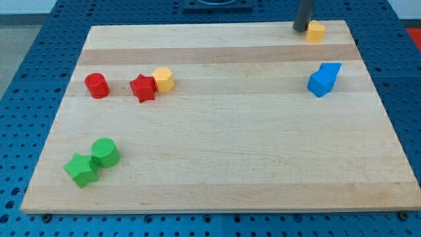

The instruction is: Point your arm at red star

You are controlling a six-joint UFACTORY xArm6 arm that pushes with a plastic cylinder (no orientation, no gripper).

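The red star (142, 87) lies on the wooden board at the view's upper left, touching a yellow hexagonal block (163, 79) on its right. A red cylinder (97, 85) stands to its left. My tip (302, 29) is at the view's top right, just left of a small yellow block (316, 31), far to the right of the red star.
Two blue blocks (323, 79) sit together at the right. A green cylinder (105, 152) and a green block (81, 170) sit together at the bottom left. The board (217, 151) rests on a blue perforated table.
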